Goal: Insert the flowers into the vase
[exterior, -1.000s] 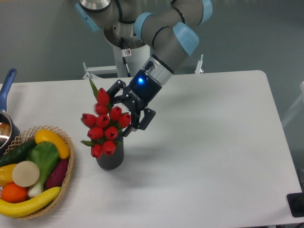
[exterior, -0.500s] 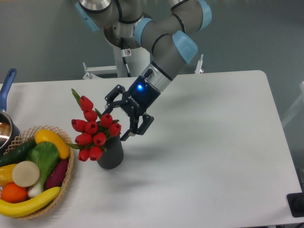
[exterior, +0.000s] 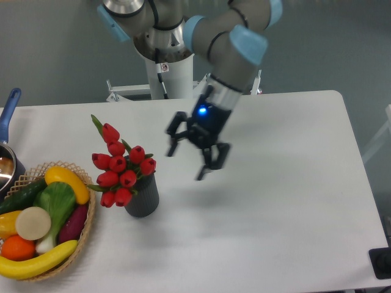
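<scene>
One bunch of red tulip buds on green stems (exterior: 121,171) stands with its stems down in the small dark grey ribbed cylindrical vase (exterior: 143,196), the heads leaning over the rim toward ten o'clock and a narrow green leaf poking out at the top. From where I stand the black two-finger gripper (exterior: 191,152) hangs above the white table (exterior: 287,201), apart from both, its fingers spread and holding nothing. The bunch and vase lie at about eight o'clock from the gripper, near but not touching. The bunch's long axis runs from the vase mouth up toward ten o'clock, tilted rather than upright.

Judging by how things lie, the insertion looks done, and what is left is only for the arm to go clear; a path toward two or three o'clock would meet nothing. The lean of the flowers could let the light vase tip toward the woven wicker basket of coloured fruit and vegetables (exterior: 89,215) just beside it at nine o'clock. A blue-handled saucepan (exterior: 7,141) sits at the left edge, well apart.
</scene>
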{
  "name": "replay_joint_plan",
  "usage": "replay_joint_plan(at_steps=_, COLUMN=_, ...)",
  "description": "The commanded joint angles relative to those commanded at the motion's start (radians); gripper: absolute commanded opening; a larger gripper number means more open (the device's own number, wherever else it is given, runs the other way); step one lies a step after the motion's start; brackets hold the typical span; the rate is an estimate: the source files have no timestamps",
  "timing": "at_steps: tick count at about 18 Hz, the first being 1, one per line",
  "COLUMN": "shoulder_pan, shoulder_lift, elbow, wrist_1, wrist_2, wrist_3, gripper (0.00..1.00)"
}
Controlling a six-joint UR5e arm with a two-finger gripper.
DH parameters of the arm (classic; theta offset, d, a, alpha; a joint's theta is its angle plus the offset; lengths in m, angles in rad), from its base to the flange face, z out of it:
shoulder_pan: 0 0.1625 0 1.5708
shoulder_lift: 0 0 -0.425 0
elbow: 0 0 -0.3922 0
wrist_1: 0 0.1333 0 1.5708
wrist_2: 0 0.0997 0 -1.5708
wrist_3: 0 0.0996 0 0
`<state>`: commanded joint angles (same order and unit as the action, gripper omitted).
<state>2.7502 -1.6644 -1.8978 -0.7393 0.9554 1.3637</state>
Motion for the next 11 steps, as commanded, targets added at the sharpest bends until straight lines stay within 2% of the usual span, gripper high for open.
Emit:
replay_joint_plan(at_steps=2, shoulder_pan=0.051, shoulder_lift=-0.001, elbow=0.041, wrist_1=-0.011, wrist_2=0.049, wrist_3=0.002, gripper=1.0)
replay_joint_plan(at_steps=6, shoulder_pan=0.091, shoulder_lift=-0.009, elbow=0.118, wrist_1=-0.031, wrist_2=0.111, wrist_3=0.038, gripper=1.0)
replay_joint_plan(at_steps=7, shoulder_pan=0.104, shoulder_lift=-0.009, elbow=0.137, wrist_1=-0.058, wrist_2=0.118, wrist_3=0.072, gripper=1.0)
replay_joint_plan(at_steps=8, shoulder_pan=0.12, shoulder_lift=-0.009, elbow=0.156, wrist_1=-0.11, wrist_2=0.128, wrist_3=0.109, gripper=1.0)
replay_joint_plan(at_steps=9, shoulder_pan=0.155, shoulder_lift=0.006, elbow=0.189, wrist_1=-0.215, wrist_2=0.152, wrist_3=0.182, gripper=1.0)
replay_joint_plan(at_steps=11, shoulder_pan=0.196, shoulder_lift=0.022, elbow=0.233, wrist_1=-0.346, wrist_2=0.184, wrist_3=0.315, gripper=1.0)
